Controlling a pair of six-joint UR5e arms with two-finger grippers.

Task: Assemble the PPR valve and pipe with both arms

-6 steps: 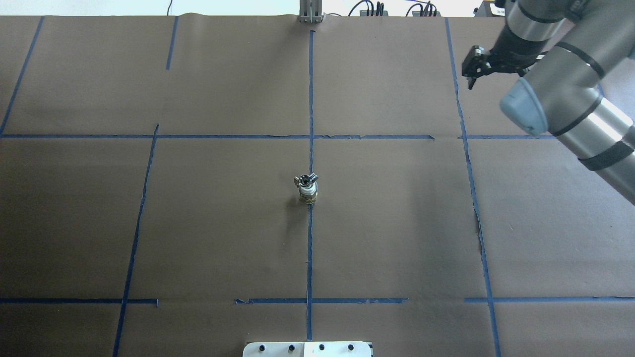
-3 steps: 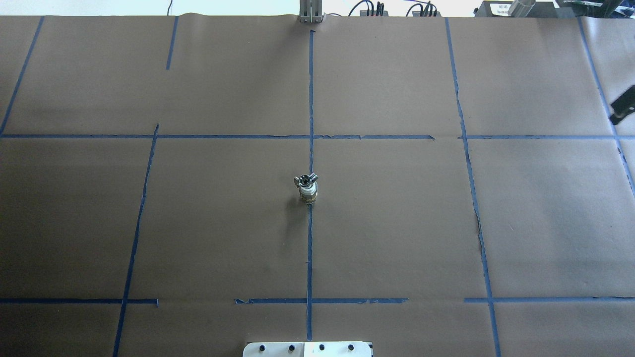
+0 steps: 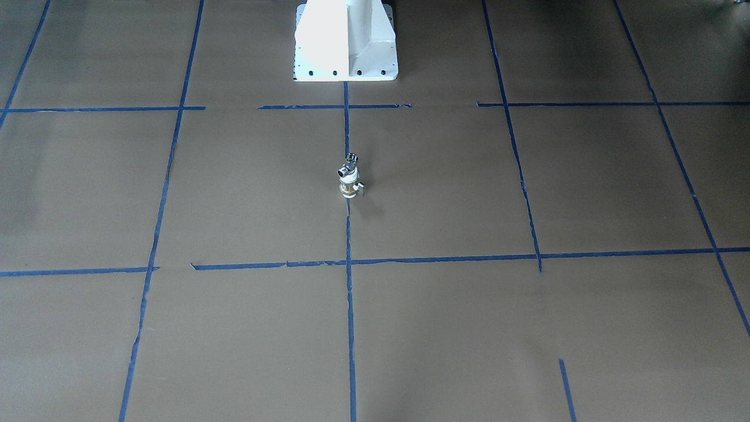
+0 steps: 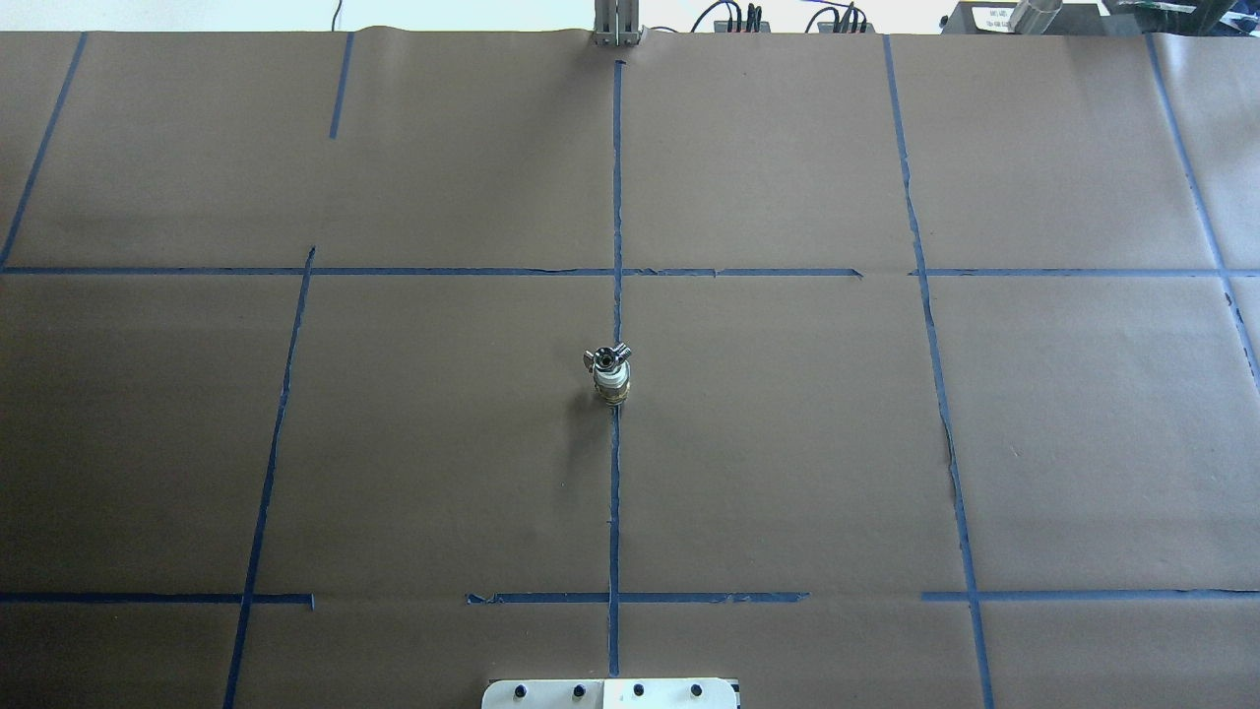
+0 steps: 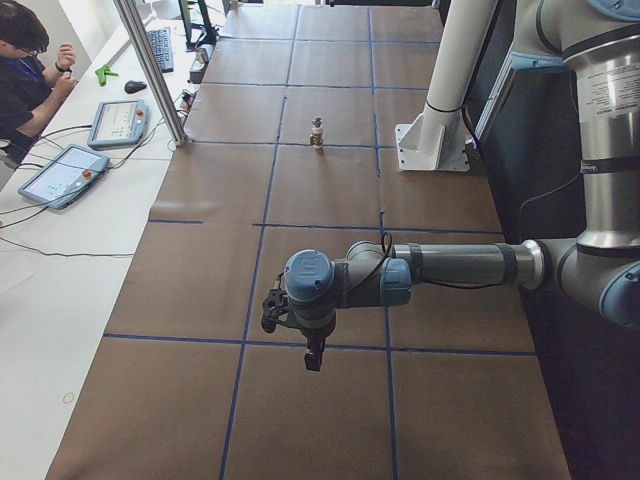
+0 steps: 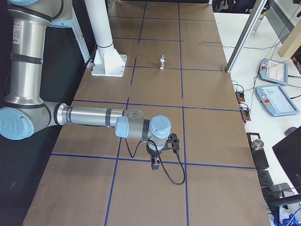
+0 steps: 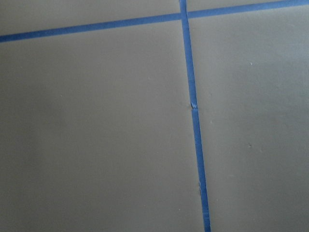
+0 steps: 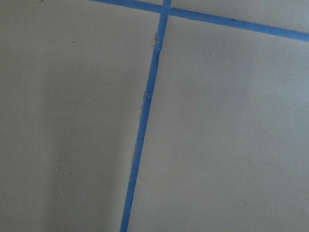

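Standing upright at the centre of the overhead view, the PPR valve [image 4: 611,383] rests on the brown-papered table [image 4: 787,443], right on the blue tape line [image 4: 615,492] that runs down the middle of the frame. The pipe [image 4: 607,355] sits on top of the valve, touching its white upper end; the brass band is lower down, near the paper. In the front-facing view the joined pair appears just above centre, below the white robot base [image 3: 345,41] at the top edge, and the valve's small tab points toward the frame's right.

The left gripper [image 5: 313,355] hangs in the lower middle of the left-side view. It points down over the paper near a tape crossing, well apart from the valve in the upper middle of that frame. Whether its jaws are wide or narrow cannot be told. The right gripper [image 6: 155,163] hangs in the lower middle of the right-side view, also far from the valve, and its jaw width cannot be told either.

An operator [image 5: 25,70] sits at the upper left of the left-side view, near two teach pendants [image 5: 62,172].
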